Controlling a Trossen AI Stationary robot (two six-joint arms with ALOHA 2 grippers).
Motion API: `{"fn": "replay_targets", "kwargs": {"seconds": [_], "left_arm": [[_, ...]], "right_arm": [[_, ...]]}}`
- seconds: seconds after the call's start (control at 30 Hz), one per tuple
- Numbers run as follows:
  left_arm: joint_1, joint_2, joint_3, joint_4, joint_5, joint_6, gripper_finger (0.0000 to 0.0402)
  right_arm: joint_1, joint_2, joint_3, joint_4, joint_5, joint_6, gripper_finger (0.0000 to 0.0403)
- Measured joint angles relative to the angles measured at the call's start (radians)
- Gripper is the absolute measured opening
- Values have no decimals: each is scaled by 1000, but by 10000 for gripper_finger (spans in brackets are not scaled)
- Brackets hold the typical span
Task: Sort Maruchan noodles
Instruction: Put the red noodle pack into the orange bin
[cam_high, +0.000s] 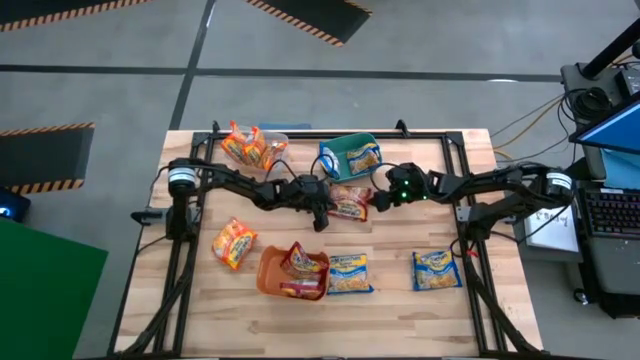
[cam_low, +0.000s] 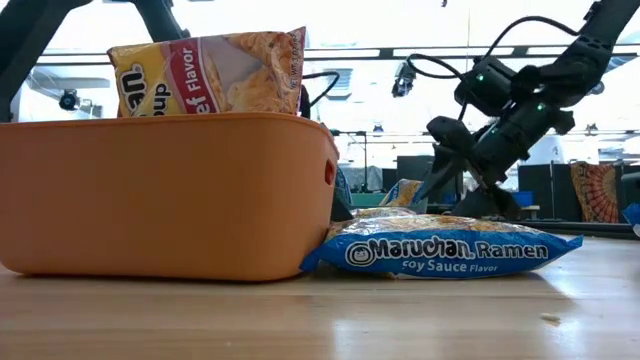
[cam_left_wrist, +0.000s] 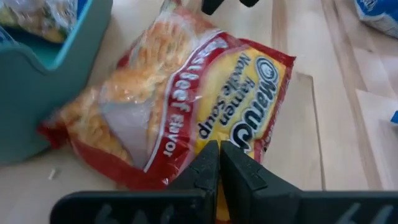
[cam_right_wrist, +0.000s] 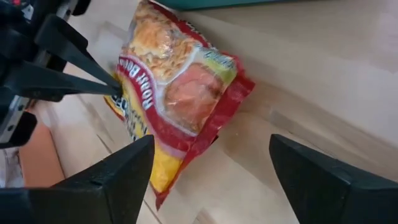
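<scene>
A: Red-wrapped, beef flavour: that packet (cam_high: 349, 203) is the one in play. It lies flat on the wooden table (cam_high: 520, 300), just beside the teal tub (cam_high: 349, 155), on the side facing the orange tub.

B: Start from the left, then. What stands where?

A: Taking the teal tub as the mark: left of it sits a clear tub (cam_high: 262, 147) with orange packets (cam_high: 243, 145) in it. Nearer the front edge, left, a loose orange packet (cam_high: 233, 243) lies on the wood, then the orange tub (cam_high: 283, 273) with a red packet (cam_high: 300, 262) standing in it.

B: And the left gripper (cam_high: 322, 212)?

A: Clenched on the edge of the red beef packet; its wrist view shows the two fingers pinched together over the wrapper's rim (cam_left_wrist: 219, 163).

B: The right gripper (cam_high: 385, 198)?

A: On the other side of that same packet, fingers spread wide, gripping nothing. It looks like a handover, with the left arm now in charge.

B: Further right?

A: A blue soy sauce packet (cam_high: 349, 273) just beside the orange tub, and another blue one (cam_high: 436, 270) well apart, off to the right. The teal tub already holds a blue packet (cam_high: 364, 156).

B: So the next move?

A: I judge the red packet belongs with its match in the orange tub. That calls for a clean lift by a thin edge grip, which may slip, and a carry over the orange rim.
</scene>
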Motion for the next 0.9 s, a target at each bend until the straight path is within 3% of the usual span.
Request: {"fn": "replay_targets", "kwargs": {"seconds": [0.53,0.9], "left_arm": [[0,20,0,-9,0,-25,0],[0,20,-1,12,0,-25,0]], "right_arm": [[37,313,-2,524,-49,12,284],[45,340,-1,621,-56,-53,266]]}}
